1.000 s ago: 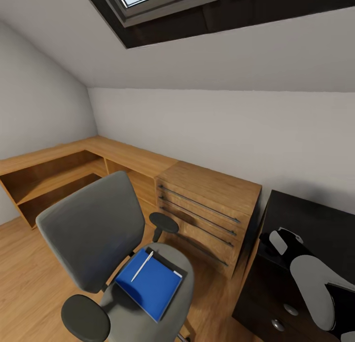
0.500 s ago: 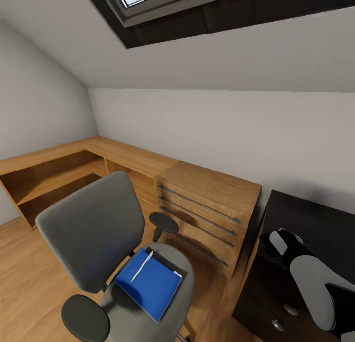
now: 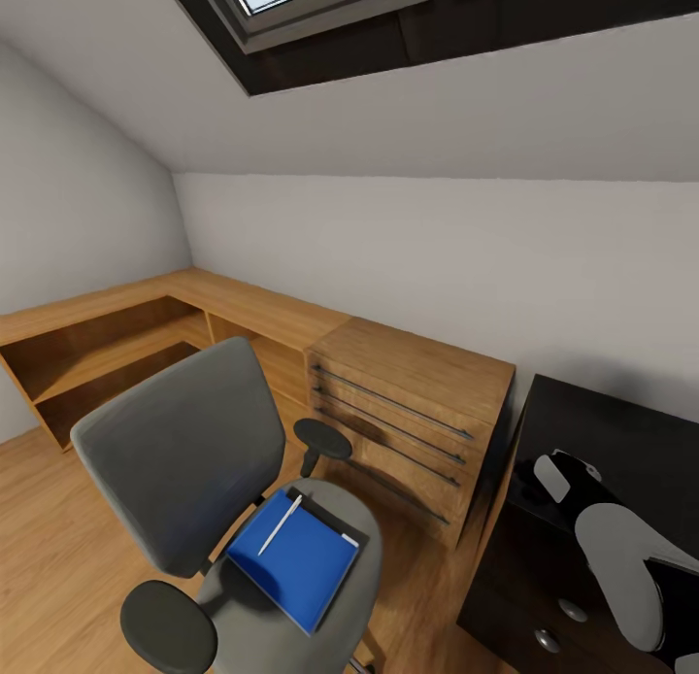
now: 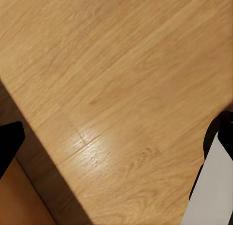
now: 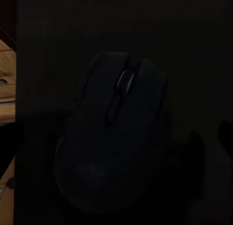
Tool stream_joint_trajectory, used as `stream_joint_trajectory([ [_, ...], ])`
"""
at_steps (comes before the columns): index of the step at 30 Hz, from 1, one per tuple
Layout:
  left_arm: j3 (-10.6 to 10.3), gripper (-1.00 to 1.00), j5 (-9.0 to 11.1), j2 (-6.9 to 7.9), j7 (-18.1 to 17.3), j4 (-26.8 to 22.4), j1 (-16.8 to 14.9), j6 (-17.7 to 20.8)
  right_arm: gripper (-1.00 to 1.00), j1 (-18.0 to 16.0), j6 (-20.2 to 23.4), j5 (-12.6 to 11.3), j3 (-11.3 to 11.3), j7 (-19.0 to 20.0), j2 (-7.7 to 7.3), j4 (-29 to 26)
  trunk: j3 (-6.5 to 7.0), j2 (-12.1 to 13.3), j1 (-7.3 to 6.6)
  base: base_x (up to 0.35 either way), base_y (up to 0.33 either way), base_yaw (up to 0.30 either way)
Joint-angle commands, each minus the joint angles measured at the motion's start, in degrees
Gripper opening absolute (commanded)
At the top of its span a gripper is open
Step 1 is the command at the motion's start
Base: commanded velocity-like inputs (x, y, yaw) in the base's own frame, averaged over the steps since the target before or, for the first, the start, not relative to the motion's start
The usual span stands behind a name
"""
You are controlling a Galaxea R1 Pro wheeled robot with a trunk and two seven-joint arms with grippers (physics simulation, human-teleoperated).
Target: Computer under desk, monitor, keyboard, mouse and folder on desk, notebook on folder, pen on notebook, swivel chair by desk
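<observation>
- I see the mouse (image 5: 112,137) lying on the glossy black bench (image 3: 621,431), right below my right end effector; its dark fingertips (image 5: 225,132) sit wide apart at either side of it, holding nothing.
- The blue folder (image 3: 296,557) lies on the seat of the swivel chair (image 3: 184,451), near left, with the pen (image 3: 280,523) resting across it.
- My right arm (image 3: 616,548) hangs over the bench at near right.
- A wooden drawer chest (image 3: 408,412) stands between chair and bench; low wooden shelving (image 3: 107,344) runs along the far left wall.
- My left end effector (image 4: 116,142) is spread open over the wooden floor (image 4: 121,89), empty.
</observation>
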Motion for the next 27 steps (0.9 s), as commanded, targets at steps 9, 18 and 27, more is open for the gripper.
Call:
stream_joint_trajectory([
  [9,0.5,1.00,-0.1,0.00,-0.4,-0.1,0.0,-0.1,1.00,0.0,0.2,-0.6,0.1,-0.3,-0.05,-0.1,-0.05,0.0,0.00,0.000,0.000,0.000],
  [18,0.5,1.00,-0.1,-0.04,-0.4,-0.1,0.0,-0.1,1.00,0.0,0.2,-0.6,0.1,-0.3,-0.06,-0.1,-0.41,-0.8,0.44,0.000,0.000,0.000],
  [27,0.5,1.00,-0.2,0.00,-0.4,-0.1,0.0,-0.1,1.00,0.0,0.2,-0.6,0.2,-0.3,-0.06,-0.1,-1.48,-3.2,1.76,0.000,0.000,0.000],
])
